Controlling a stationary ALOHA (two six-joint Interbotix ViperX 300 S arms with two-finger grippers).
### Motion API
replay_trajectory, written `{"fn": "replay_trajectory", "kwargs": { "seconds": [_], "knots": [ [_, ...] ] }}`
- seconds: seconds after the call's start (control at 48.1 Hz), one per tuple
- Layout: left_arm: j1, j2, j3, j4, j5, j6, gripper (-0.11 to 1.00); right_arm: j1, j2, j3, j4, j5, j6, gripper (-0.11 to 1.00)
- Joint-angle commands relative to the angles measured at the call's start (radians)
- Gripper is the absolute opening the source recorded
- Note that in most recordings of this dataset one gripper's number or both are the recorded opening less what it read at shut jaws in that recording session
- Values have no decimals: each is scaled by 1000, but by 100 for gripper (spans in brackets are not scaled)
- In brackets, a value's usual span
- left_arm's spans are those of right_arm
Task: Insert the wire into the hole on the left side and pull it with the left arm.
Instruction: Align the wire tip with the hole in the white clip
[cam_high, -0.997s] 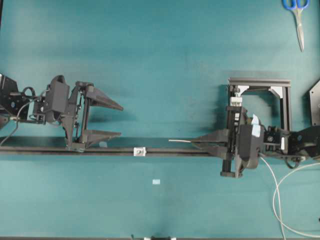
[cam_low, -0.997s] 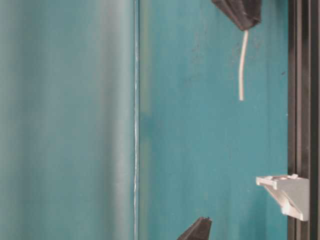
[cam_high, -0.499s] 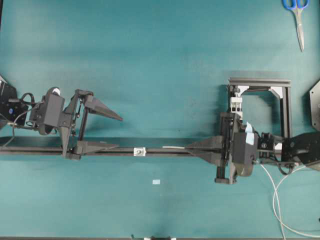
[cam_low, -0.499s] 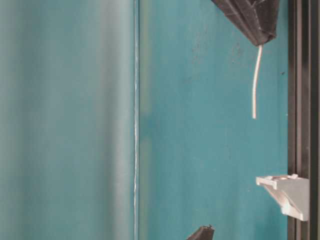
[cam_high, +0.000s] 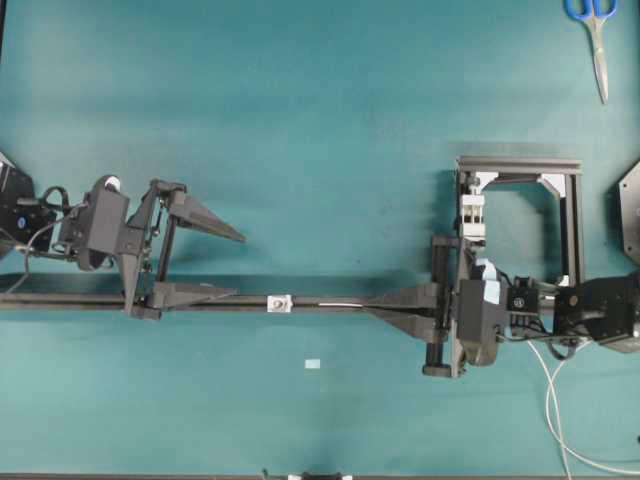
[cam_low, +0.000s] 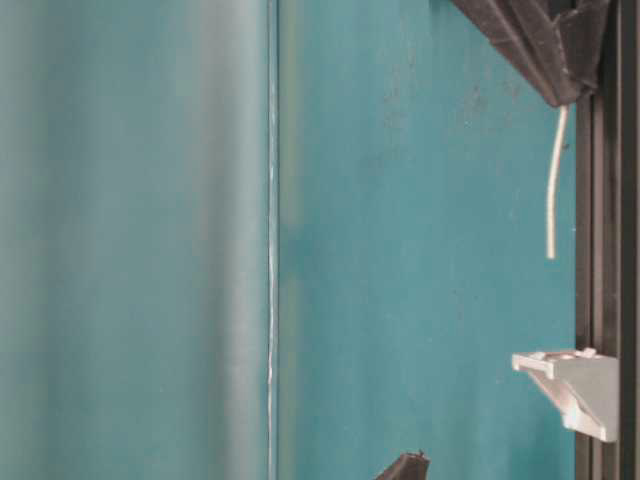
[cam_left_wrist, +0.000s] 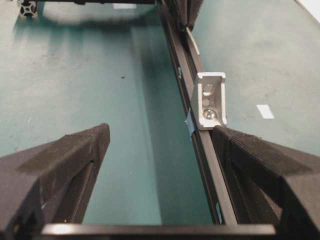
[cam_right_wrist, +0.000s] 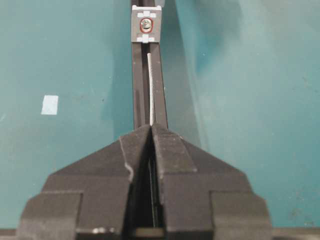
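Note:
My right gripper (cam_high: 366, 305) is shut on the wire (cam_high: 342, 303), and its fingertips (cam_right_wrist: 151, 128) pinch the thin whitish strand. The stiff tip (cam_right_wrist: 151, 87) runs straight along the black rail (cam_high: 90, 303) toward the small white-silver block (cam_high: 280, 303) with the hole (cam_right_wrist: 146, 25), and stops short of it. In the table-level view the wire (cam_low: 551, 185) hangs from the fingers, a gap away from the block (cam_low: 575, 385). My left gripper (cam_high: 238, 266) stands open on the block's far side, with nothing between its fingers. One finger (cam_left_wrist: 240, 150) lies over the rail just behind the block (cam_left_wrist: 210, 100).
A black square frame (cam_high: 520, 165) with a white clamp stands behind the right arm. Blue scissors (cam_high: 598, 40) lie at the top right. A pale tape scrap (cam_high: 313, 363) sits in front of the rail. The slack wire (cam_high: 555, 420) loops off at the lower right.
The right gripper has moved left and onto the rail line, carrying the wire tip closer to the block. The left arm shifted slightly toward the rail early on, then stayed still.

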Motion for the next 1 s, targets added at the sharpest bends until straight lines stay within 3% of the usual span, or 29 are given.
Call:
{"fn": "replay_trajectory", "kwargs": {
  "seconds": [0.0,0.395,0.727,0.976],
  "knots": [
    [-5,-9,-2,0,-8,2,65,5,-14,-14,2,-9,6,-8],
    [-5,-9,2,6,-8,2,65,5,-12,-6,-12,-28,38,-8],
    [-5,-11,-5,5,-6,2,65,5,-12,43,-120,-115,160,-8],
    [-5,-12,-11,6,-6,2,65,3,-6,49,-112,-114,170,-8]
  ]
}}
